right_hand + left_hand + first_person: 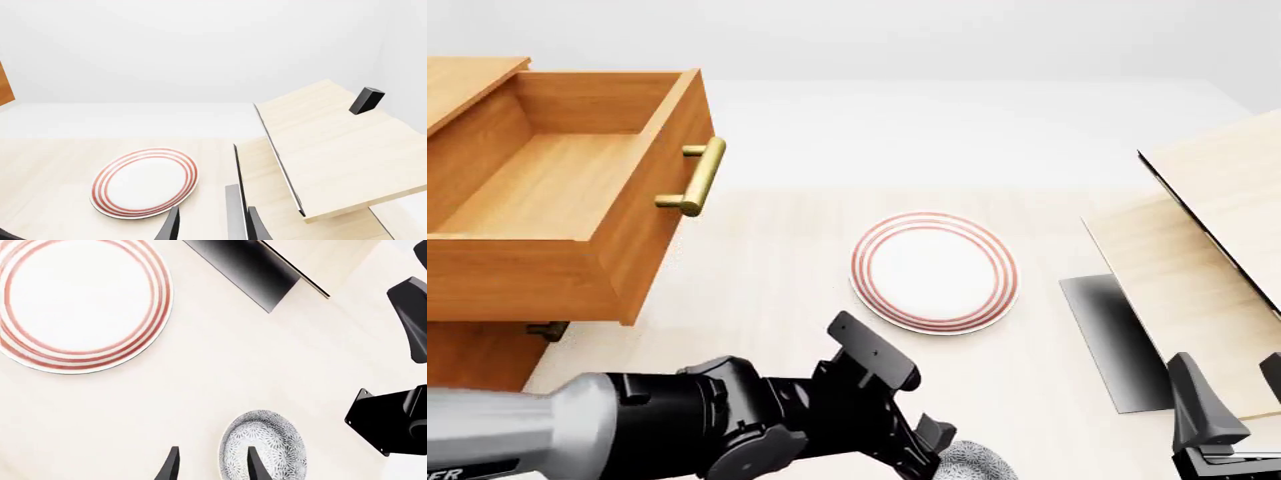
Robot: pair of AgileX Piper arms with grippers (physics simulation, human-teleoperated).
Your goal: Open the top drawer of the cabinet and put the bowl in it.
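Observation:
The top drawer of the orange-brown cabinet stands pulled out and empty, its brass handle facing right. The speckled bowl sits on the table at the near edge, and its rim shows in the front view. My left gripper is open just above it. Both fingertips are outside the rim. My right gripper is open and empty at the near right.
A flat white plate with red rings lies mid-table; it also shows in both wrist views. A pale slanted wood structure fills the right side. The left arm is close beside the bowl.

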